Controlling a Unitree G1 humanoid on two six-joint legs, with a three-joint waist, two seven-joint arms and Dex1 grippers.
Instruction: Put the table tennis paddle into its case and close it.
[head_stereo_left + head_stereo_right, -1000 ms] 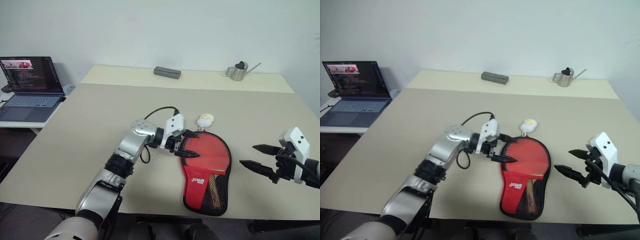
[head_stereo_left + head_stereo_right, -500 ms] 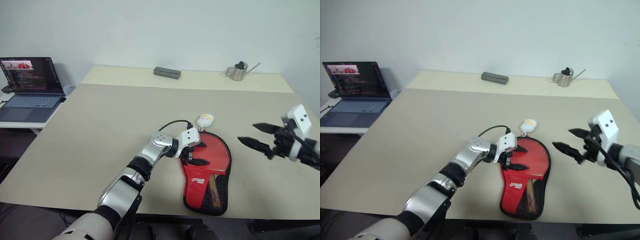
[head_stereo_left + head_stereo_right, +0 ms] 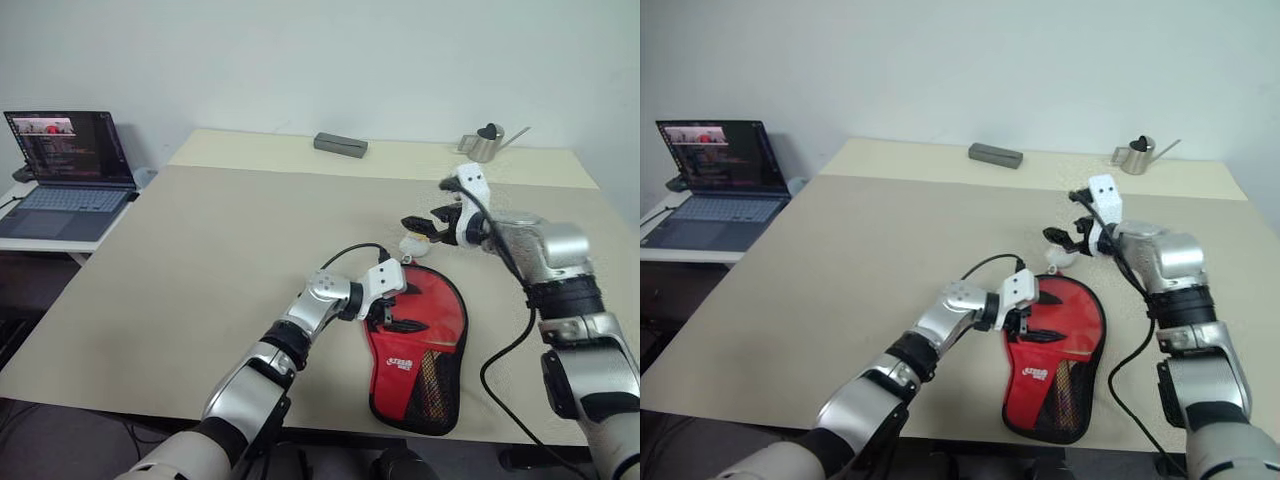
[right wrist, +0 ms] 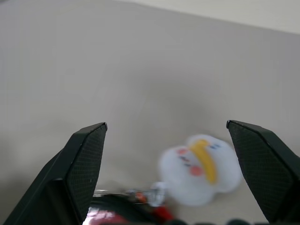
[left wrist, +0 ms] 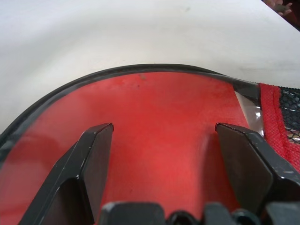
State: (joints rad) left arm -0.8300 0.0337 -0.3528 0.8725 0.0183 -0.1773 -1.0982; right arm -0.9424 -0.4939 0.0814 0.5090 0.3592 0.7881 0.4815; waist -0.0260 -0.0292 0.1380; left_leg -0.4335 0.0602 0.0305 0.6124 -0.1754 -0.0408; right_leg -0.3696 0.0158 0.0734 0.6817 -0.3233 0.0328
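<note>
- Lying flat on the table (image 3: 200, 260), the case (image 3: 418, 345) has its long axis running from near edge to far: the round head is on the far side and the narrow handle end on the near side, close to the table's front edge.
- Its red outside faces up, with the black mesh pocket (image 3: 432, 378) on the handle half.
- The table tennis paddle cannot be made out apart from the case.
- Just beyond the case's round end, the white-yellow zipper charm (image 4: 200, 169) rests on the table.
- The left gripper (image 3: 392, 312) sits over the case's head at its left edge, fingers (image 5: 89, 164) spread wide above the red surface and gripping nothing.
- The right gripper (image 3: 422, 221) hovers beyond the case's far end, above the charm, fingers (image 4: 79, 159) fully apart and empty.
</note>
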